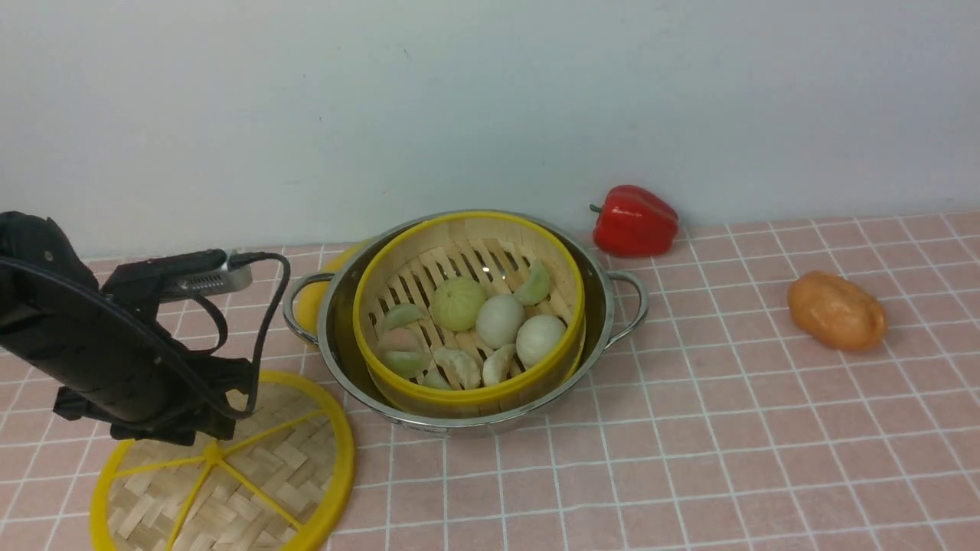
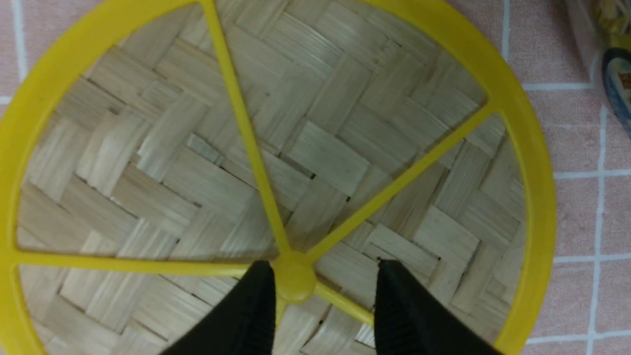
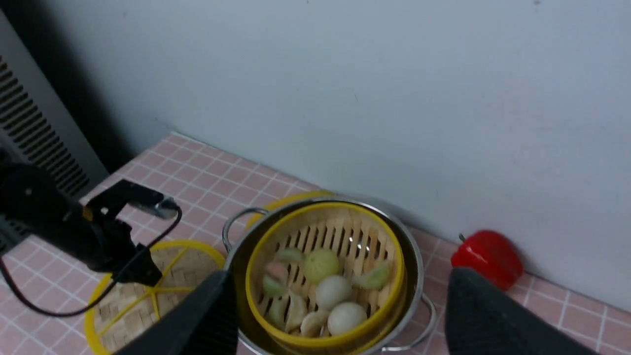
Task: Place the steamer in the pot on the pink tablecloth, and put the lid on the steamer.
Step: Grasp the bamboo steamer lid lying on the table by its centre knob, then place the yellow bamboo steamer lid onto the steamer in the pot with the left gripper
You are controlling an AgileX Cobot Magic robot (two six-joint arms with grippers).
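The steel pot (image 1: 606,302) stands mid-table on the pink tablecloth (image 1: 689,459). Inside it sits the steamer (image 1: 467,389), holding buns and dumplings. The lid (image 1: 253,467) lies flat on the cloth to the pot's left. My left arm (image 1: 115,344) hangs over the lid. In the left wrist view the left gripper (image 2: 324,264) is open just above the lid (image 2: 320,153), its two black fingers either side of the yellow hub (image 2: 294,281) with gaps showing. My right gripper (image 3: 340,273) is wide open and empty, raised high, well back from the pot (image 3: 416,256) and steamer (image 3: 320,340).
A red bell pepper (image 1: 635,220) lies by the wall behind the pot's right side. An orange potato-like lump (image 1: 837,311) sits further right. Something yellow (image 1: 312,302) peeks out behind the pot's left handle. A grey vented panel (image 3: 29,133) stands at the table's left end.
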